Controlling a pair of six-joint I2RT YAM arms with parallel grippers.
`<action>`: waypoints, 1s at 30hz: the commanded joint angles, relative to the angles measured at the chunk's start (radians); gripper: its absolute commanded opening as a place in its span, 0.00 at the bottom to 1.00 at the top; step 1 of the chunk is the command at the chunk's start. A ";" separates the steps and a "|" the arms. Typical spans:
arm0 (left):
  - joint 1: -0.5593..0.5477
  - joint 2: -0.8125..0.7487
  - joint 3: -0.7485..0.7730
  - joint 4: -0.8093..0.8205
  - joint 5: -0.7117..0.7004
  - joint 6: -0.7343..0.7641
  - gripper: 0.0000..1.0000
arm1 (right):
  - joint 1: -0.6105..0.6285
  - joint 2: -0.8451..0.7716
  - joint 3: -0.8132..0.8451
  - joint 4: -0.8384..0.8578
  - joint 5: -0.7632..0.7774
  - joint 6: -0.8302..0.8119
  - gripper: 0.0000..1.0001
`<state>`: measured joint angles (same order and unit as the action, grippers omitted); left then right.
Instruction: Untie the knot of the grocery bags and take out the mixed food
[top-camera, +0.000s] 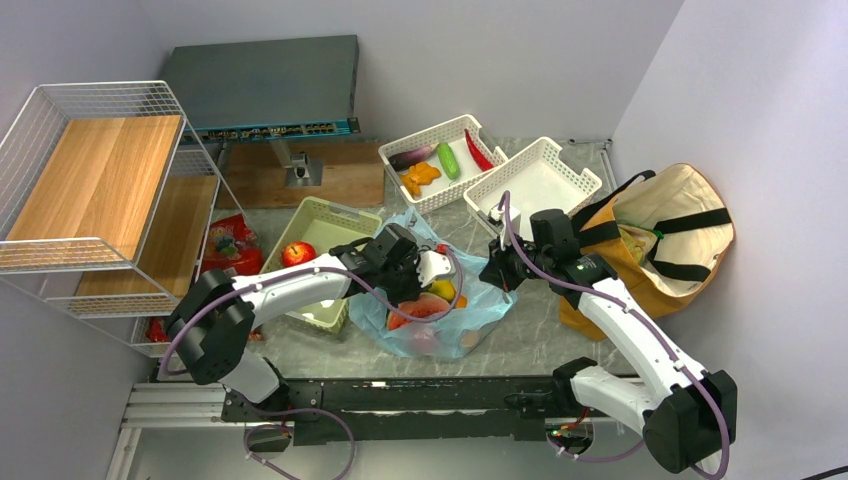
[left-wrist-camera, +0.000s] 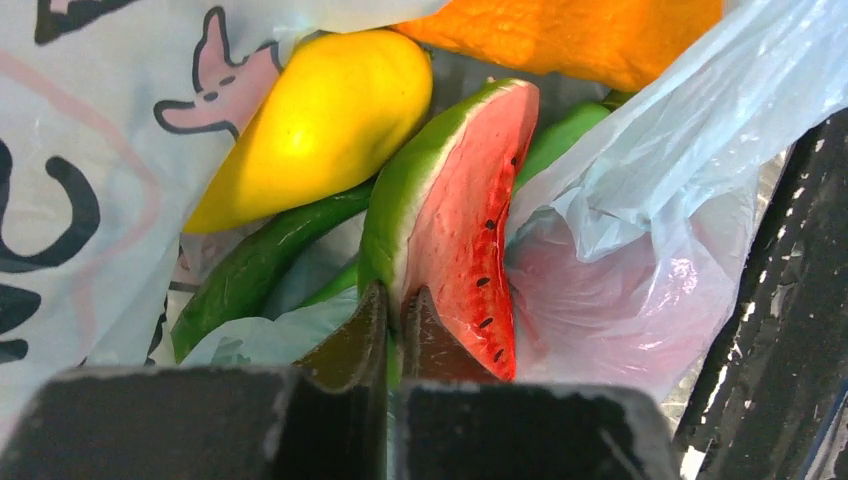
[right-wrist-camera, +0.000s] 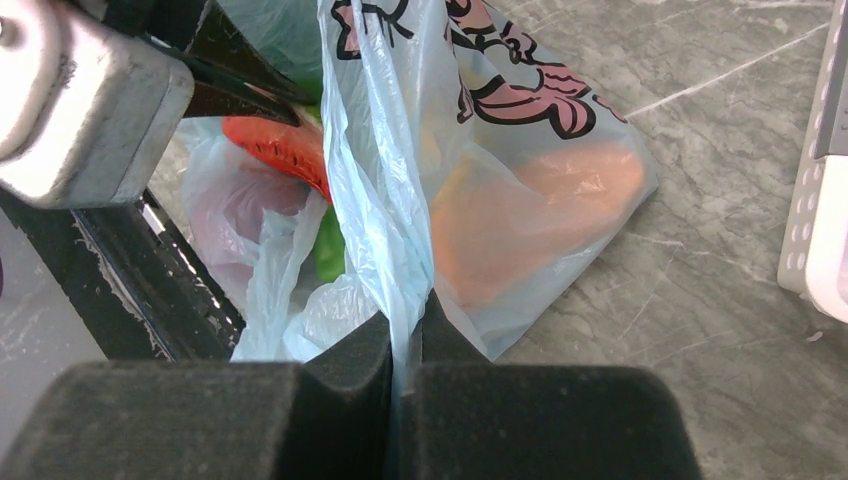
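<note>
The light-blue plastic bag (top-camera: 484, 301) lies open mid-table. My left gripper (top-camera: 412, 272) is inside its mouth, shut empty at the green rind edge of the watermelon slice (left-wrist-camera: 455, 220), as the left wrist view (left-wrist-camera: 398, 295) shows. Beside the slice lie a yellow mango (left-wrist-camera: 310, 120), an orange carrot (left-wrist-camera: 570, 35) and a long green cucumber (left-wrist-camera: 250, 270). My right gripper (top-camera: 497, 268) is shut on a pulled-up fold of the bag (right-wrist-camera: 395, 170), seen in the right wrist view (right-wrist-camera: 407, 320). The mustard-brown canvas tote (top-camera: 660, 240) lies at the right, its mouth open.
A pale green basket (top-camera: 325, 222) left of the bag holds a red apple (top-camera: 297, 253); a red snack pack (top-camera: 232, 245) lies by the wire shelf (top-camera: 95, 180). Two white baskets (top-camera: 440, 160) (top-camera: 535, 185) stand behind, one with eggplant, chili and other produce.
</note>
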<state>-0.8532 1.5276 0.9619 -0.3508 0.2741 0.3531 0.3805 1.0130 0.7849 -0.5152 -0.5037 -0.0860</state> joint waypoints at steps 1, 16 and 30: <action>-0.002 -0.020 -0.022 -0.021 0.068 0.019 0.00 | 0.003 -0.012 0.025 0.017 0.002 -0.018 0.00; 0.025 -0.195 0.083 -0.110 0.107 -0.007 0.40 | 0.002 -0.013 0.015 0.016 -0.006 -0.019 0.00; -0.106 0.079 -0.013 0.104 -0.235 0.009 0.99 | 0.002 -0.023 0.008 0.004 0.009 -0.024 0.00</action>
<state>-0.9607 1.5349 0.9684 -0.3077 0.1650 0.3393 0.3805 1.0130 0.7849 -0.5224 -0.5022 -0.0937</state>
